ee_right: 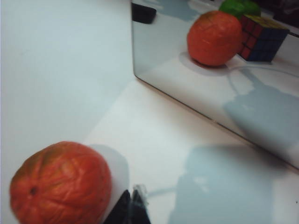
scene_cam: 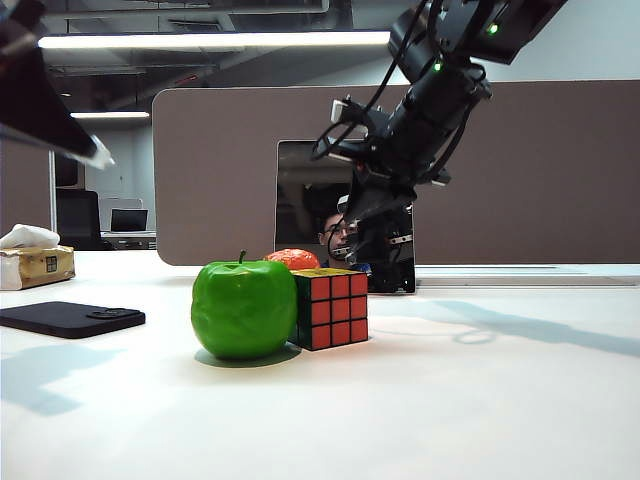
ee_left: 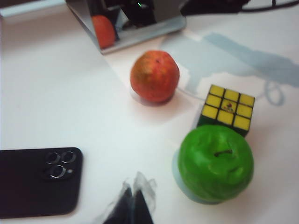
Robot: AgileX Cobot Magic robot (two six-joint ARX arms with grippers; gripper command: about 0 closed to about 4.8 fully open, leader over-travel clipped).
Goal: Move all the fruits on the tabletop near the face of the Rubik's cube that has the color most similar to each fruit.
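1. The wrinkled orange-red round fruit [ee_right: 60, 184] sits on the white table [scene_cam: 450, 400] behind the small black-edged Rubik's cube [scene_cam: 330, 308], at about 11 o'clock from it in the exterior view.
2. The right claw [ee_right: 132, 207], fingertips pressed together and empty, hovers just beside that fruit and is the nearer arm.
3. The left claw [ee_left: 131, 207], also closed and empty, hangs above the table.
4. The glossy green apple [scene_cam: 244, 308] touches the cube's side.

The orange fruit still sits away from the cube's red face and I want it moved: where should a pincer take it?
Grip the orange fruit across its round middle, from above; the right pincer is beside it, the mirror behind.
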